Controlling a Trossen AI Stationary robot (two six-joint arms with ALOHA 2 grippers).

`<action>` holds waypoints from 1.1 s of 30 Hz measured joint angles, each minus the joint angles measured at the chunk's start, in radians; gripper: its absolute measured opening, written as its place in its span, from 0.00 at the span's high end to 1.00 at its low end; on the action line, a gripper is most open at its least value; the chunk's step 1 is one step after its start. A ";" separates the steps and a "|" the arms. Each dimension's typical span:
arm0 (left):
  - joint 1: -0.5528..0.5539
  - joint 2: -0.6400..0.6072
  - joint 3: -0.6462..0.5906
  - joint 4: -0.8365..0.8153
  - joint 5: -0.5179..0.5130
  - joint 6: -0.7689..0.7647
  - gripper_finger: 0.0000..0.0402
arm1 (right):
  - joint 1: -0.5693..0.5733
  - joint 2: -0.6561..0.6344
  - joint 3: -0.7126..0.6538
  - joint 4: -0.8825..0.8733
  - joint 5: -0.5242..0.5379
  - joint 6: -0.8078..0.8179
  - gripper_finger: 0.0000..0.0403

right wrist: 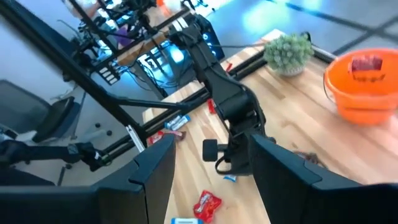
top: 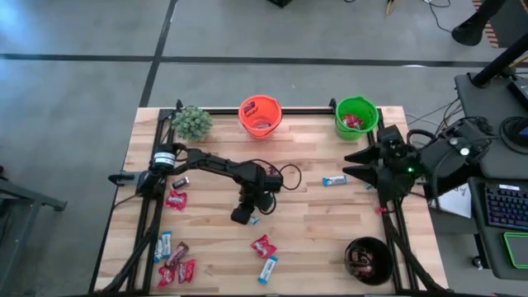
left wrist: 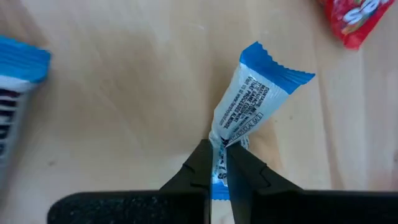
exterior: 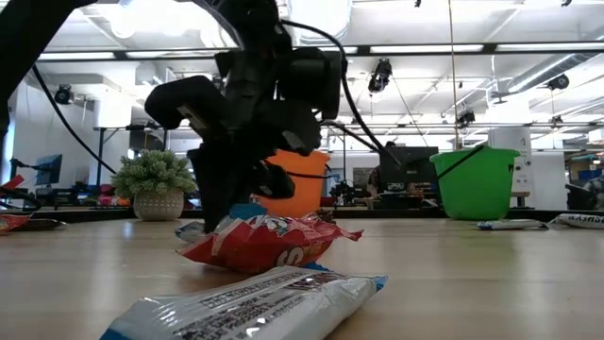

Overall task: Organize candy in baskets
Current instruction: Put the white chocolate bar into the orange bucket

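Mid-table, the left gripper point(left wrist: 217, 177) is pinched shut on 1 end of a light blue-and-white candy bar point(left wrist: 249, 99), whose long axis runs straight out from the fingertips. All 3 baskets sit well apart from it; the orange basket point(top: 260, 115) looks nearest, and the right gripper point(top: 356, 162) waits open at the table's right edge.

glossy crinkled candy wrapper point(left wrist: 249, 106) on smooth pale wood table point(left wrist: 124, 112)

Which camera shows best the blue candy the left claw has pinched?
The left wrist view: the blue candy fills it, nipped at one end by the left gripper. High view shows a speck under the gripper; the low and right wrist views barely show it.
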 joint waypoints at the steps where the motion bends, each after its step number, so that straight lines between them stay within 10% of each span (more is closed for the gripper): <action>1: 0.000 0.000 0.018 -0.022 -0.014 0.008 1.00 | 0.000 0.000 0.003 0.003 0.000 -0.023 0.52; 28: 0.139 -0.010 0.846 -0.487 -0.401 0.124 1.00 | -0.009 0.002 0.021 -0.239 0.138 0.143 0.52; 33: 0.221 -0.081 0.826 -0.399 -0.420 0.133 1.00 | -0.053 0.002 0.021 -0.242 0.220 0.131 0.52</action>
